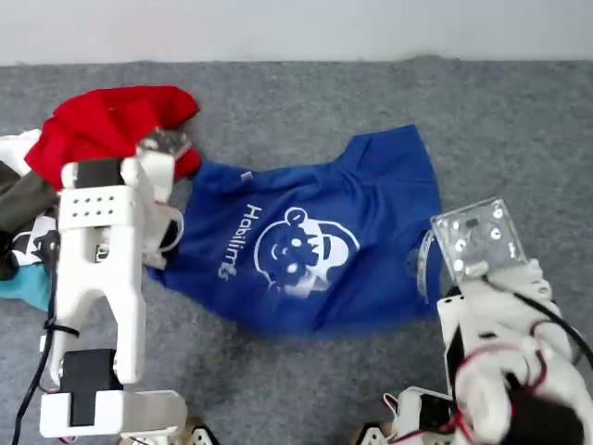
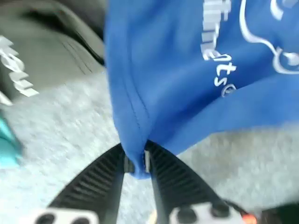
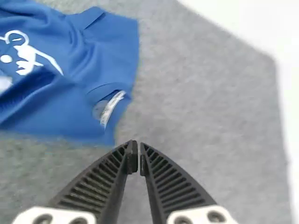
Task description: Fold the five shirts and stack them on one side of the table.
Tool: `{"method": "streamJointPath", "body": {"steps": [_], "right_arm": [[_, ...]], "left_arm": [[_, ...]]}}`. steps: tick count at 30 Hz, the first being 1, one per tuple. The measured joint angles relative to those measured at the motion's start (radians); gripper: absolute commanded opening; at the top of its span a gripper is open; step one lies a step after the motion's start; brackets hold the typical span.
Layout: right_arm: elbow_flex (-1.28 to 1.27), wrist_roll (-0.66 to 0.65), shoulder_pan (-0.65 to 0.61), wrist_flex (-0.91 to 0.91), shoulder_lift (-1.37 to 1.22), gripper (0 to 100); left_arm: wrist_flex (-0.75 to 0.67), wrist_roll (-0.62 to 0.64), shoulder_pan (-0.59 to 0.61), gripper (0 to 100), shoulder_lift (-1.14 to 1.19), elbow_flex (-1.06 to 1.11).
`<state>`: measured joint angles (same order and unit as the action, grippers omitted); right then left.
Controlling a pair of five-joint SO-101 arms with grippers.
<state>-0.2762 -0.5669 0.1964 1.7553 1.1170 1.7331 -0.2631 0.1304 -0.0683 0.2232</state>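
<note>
A blue shirt [image 1: 315, 246] with a white print lies spread across the middle of the grey table. My left gripper [image 2: 136, 161] is shut on an edge of the blue shirt [image 2: 187, 70], pinching a fold of the cloth between its black fingers. In the high view the left arm [image 1: 102, 269] stands at the shirt's left edge. My right gripper [image 3: 134, 161] is shut on nothing, above bare carpet just off the collar side of the blue shirt [image 3: 60, 79]. The right arm [image 1: 491, 306] is at the shirt's right.
A red shirt [image 1: 111, 120] lies bunched at the back left, atop a heap with a dark shirt [image 1: 20, 199], a white one and a teal one [image 1: 28, 287] at the left edge. A grey mat [image 1: 306, 102] covers the table.
</note>
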Motion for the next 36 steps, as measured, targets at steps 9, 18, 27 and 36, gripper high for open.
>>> {"method": "streamJointPath", "body": {"steps": [9, 18, 27, 36], "right_arm": [[-0.157, 0.031, 0.002, 0.000, 0.038, 1.0], [-0.434, -0.002, -0.354, -0.017, -0.117, 7.0], [-0.405, 0.049, -0.508, -0.201, -0.551, 20.2], [-0.336, 0.052, -0.585, -0.379, -0.858, 16.5]], "left_arm": [[0.000, -0.094, 0.035, 3, 0.000, 0.130], [0.000, -0.101, -0.023, 3, 0.000, 0.141], [0.000, -0.103, -0.084, 3, 0.000, 0.141], [0.000, -0.103, -0.086, 3, 0.000, 0.144]]}}
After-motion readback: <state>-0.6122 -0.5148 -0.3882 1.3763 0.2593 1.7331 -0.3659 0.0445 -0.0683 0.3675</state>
